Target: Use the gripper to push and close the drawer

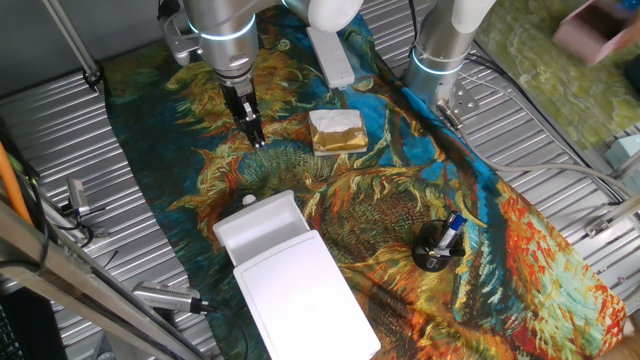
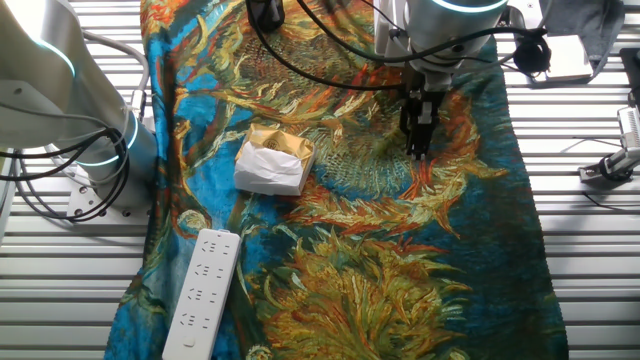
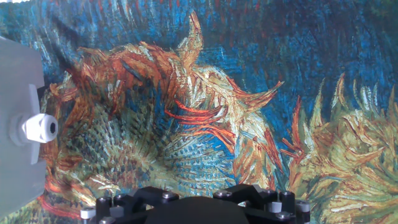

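On the table I see one big cloth (image 1: 400, 215) with painted sunflowers, and everything sits on it. I count two silver arms. My arm ends in one small black gripper (image 1: 256, 135) that hangs over the cloth with its tip pointing down. In the other fixed view the gripper (image 2: 417, 140) looks thin and its two fingers seem pressed close together, with nothing between them. In the hand view I only see the black base of the claw at the bottom edge, so I cannot tell more from there. The second arm column (image 1: 441, 55) stands at the far edge with a blue-green ring on it.

I count one drawer (image 1: 262, 226). It is a white tray, and it sticks out of one flat white box (image 1: 305, 300), so it is open. One small round knob (image 1: 248, 201) sits on the front of the drawer, on the side that faces the gripper. The gripper is near the drawer but not touching it; some bare cloth lies between them. In the hand view the drawer front (image 3: 17, 124) shows at the left edge with the knob (image 3: 38, 129) poking out.

I also count one gold and white block (image 1: 337, 131) just beside the gripper, one long white power strip (image 2: 203, 291), and one black cup (image 1: 434, 247) with a blue pen in it, well apart from the drawer.
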Controlling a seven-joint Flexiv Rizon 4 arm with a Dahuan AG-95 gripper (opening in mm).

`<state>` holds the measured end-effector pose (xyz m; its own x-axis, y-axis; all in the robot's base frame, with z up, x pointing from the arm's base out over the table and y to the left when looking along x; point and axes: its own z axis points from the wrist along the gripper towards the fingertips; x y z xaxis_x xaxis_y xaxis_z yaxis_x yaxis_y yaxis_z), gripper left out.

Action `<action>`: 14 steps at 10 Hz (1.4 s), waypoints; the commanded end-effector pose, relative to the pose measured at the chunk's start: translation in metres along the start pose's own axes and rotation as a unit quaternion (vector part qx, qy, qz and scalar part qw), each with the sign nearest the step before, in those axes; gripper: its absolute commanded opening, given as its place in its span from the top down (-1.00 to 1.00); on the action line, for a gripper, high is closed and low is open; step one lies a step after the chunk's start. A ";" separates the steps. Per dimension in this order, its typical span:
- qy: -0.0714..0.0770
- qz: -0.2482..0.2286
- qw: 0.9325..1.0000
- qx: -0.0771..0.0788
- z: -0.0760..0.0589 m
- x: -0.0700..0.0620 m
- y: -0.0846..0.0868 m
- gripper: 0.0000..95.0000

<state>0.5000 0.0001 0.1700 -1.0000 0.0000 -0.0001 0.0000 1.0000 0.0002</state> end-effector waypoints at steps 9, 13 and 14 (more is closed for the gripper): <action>0.000 0.002 1.000 -0.007 0.000 0.000 0.000 1.00; 0.000 0.002 1.000 -0.007 0.000 0.000 0.000 1.00; 0.000 0.002 1.000 -0.007 0.000 0.000 0.000 1.00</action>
<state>0.4999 0.0000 0.1700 -1.0000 0.0040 -0.0015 0.0039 0.9999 0.0144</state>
